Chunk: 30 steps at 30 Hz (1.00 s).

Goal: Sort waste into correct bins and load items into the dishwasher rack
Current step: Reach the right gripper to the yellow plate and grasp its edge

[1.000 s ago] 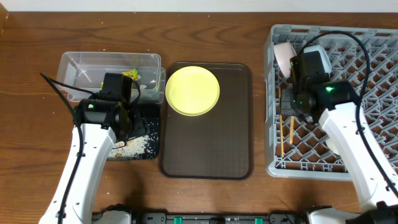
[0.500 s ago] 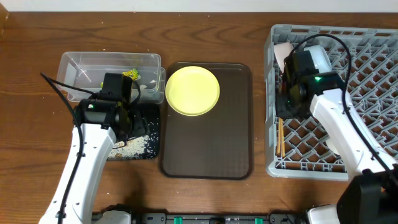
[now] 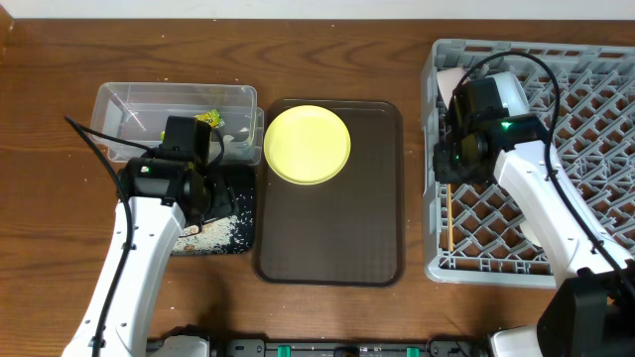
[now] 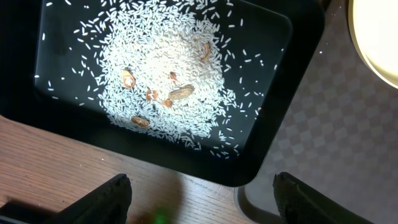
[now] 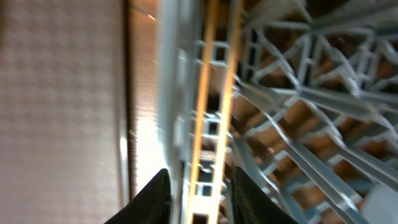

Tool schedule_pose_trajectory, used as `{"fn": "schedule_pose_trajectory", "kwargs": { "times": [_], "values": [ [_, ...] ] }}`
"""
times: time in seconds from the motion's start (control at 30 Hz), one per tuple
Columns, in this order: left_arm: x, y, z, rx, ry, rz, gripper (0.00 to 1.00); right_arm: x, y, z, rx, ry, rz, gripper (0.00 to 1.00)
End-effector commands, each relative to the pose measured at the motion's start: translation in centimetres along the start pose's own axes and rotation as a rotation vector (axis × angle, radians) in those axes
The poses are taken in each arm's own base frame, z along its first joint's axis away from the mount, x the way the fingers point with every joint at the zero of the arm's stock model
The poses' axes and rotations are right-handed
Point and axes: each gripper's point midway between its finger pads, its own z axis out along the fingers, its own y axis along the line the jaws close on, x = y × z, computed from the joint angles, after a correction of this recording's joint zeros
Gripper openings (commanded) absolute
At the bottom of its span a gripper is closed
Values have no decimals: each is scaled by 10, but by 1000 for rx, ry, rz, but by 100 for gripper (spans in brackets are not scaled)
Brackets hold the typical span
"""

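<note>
My right gripper is open, low over the left edge of the grey dishwasher rack. The wooden chopsticks lie in the rack between its fingers, untouched. A pale pink bowl stands in the rack's far left corner. My left gripper is open and empty above the black tray, which holds rice and scraps. The yellow plate lies on the brown serving tray. The clear tub holds the green-and-orange wrapper.
The brown serving tray lies between the bins and the rack. Bare wooden table lies to the left and in front. The rack's pegs rise close around my right gripper.
My right gripper has moved left to the rack's left edge, over the chopsticks. The left arm has not moved.
</note>
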Motion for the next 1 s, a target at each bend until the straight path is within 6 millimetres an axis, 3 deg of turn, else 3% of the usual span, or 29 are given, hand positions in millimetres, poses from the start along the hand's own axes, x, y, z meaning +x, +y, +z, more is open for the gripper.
{"fn": "schedule_pose_trajectory", "kwargs": {
  "times": [0.0, 0.23, 0.43, 0.8, 0.97],
  "values": [
    [-3, 0, -5, 6, -19, -18, 76, -18, 30, -15, -146, -73, -25, 34],
    [-3, 0, -5, 6, -19, -18, 76, -57, 90, -29, -277, -274, -121, 47],
    [-3, 0, -5, 6, -19, -18, 76, -71, 122, -20, -266, -349, -164, 51],
    [-3, 0, -5, 6, -19, -18, 76, -62, 174, 69, -262, -278, -182, 54],
    [-3, 1, -5, 6, -19, -18, 76, -56, 187, 103, -264, -251, -138, 52]
  ]
}}
